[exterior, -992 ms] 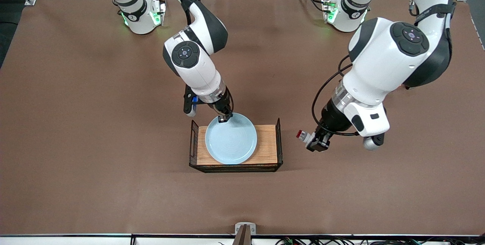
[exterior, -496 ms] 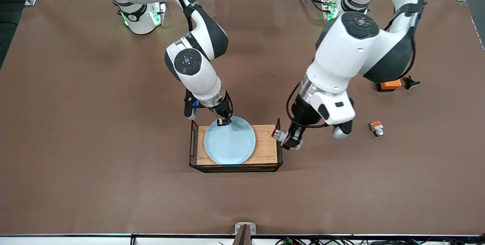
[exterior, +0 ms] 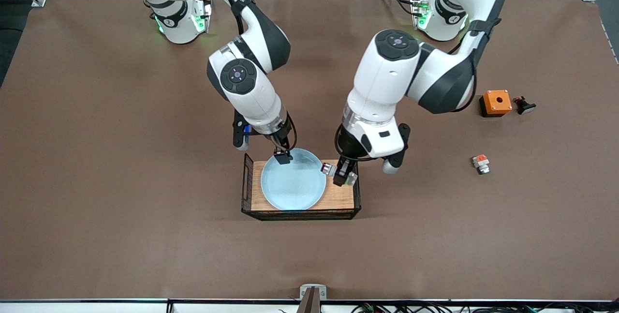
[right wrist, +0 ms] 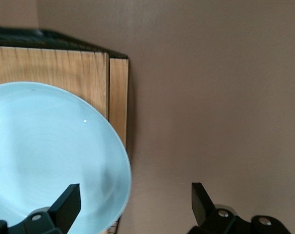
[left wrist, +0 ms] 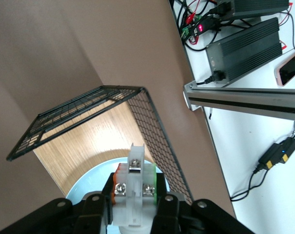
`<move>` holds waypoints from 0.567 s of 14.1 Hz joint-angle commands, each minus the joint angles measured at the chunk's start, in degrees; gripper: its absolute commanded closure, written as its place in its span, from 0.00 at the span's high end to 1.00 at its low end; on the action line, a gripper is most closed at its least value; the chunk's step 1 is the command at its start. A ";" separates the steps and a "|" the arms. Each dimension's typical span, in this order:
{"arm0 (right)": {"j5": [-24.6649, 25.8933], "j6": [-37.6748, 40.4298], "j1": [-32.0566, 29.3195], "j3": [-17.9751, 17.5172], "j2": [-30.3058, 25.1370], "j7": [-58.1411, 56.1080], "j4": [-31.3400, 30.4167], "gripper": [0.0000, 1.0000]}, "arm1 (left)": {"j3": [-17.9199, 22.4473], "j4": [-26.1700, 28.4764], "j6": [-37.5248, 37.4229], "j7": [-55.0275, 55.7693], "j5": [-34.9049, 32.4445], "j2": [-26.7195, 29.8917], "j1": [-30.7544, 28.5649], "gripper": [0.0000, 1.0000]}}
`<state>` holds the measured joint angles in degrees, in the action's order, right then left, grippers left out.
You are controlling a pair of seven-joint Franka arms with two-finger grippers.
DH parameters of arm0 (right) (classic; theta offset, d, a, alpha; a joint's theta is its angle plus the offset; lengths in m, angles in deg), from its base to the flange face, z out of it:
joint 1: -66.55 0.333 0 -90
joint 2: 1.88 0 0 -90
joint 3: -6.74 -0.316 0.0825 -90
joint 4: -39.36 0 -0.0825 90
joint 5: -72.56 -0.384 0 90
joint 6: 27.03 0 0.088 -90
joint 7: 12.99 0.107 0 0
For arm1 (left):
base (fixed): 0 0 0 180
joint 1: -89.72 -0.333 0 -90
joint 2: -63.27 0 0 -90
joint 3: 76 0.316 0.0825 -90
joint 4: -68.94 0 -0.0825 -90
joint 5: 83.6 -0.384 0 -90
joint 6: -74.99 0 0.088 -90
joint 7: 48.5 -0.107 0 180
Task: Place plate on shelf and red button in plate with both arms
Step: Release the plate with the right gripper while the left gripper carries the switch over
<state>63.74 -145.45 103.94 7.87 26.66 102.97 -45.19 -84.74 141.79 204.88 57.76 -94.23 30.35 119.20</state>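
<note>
On the wooden tray [exterior: 344, 198] the plate [exterior: 292, 186] now lies flat — the right gripper [exterior: 283, 158] has just spread its fingers and let go at the rim. The left gripper [exterior: 342, 176] swung in over the tray's bare end, still clamping the red button [exterior: 328, 169] — so its drop looks next.

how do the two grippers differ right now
The left gripper is shut on the red button; the right gripper is open and holds nothing.
The left gripper hangs over the wooden tray beside the plate; the right gripper sits at the plate's rim on the side away from the front camera.
Both are black two-finger grippers, low over the tray.
</note>
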 commanded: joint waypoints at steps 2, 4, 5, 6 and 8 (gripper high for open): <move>0.65 11.79 -3.54 -0.61 -9.45 -10.56 -2.45 1.00 | 0.66 -0.08 0.63 4.04 -3.95 -1.17 2.68 0.19; 0.56 15.23 -5.91 -0.61 -14.80 -17.67 -5.43 1.00 | 0.66 -0.08 0.63 5.80 -5.88 -1.97 3.99 0.19; 0.39 16.55 -7.75 -0.61 -17.79 -22.06 -7.45 1.00 | 0.66 -0.08 0.63 7.20 -7.02 -2.49 4.70 0.19; 0.21 17.52 -9.33 -0.70 -20.43 -26.19 -9.47 1.00 | 0.66 -0.08 0.63 8.43 -8.52 -3.19 5.31 0.19; 0.21 18.58 -12.93 -0.61 -26.75 -36.11 -15.17 1.00 | 0.66 -0.08 0.81 11.59 -12.38 -4.77 6.63 0.19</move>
<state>63.76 -126.32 94.46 8.17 7.67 74.88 -51.84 -84.69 142.06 204.94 66.29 -103.03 26.97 124.33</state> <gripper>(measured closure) 0.000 0.661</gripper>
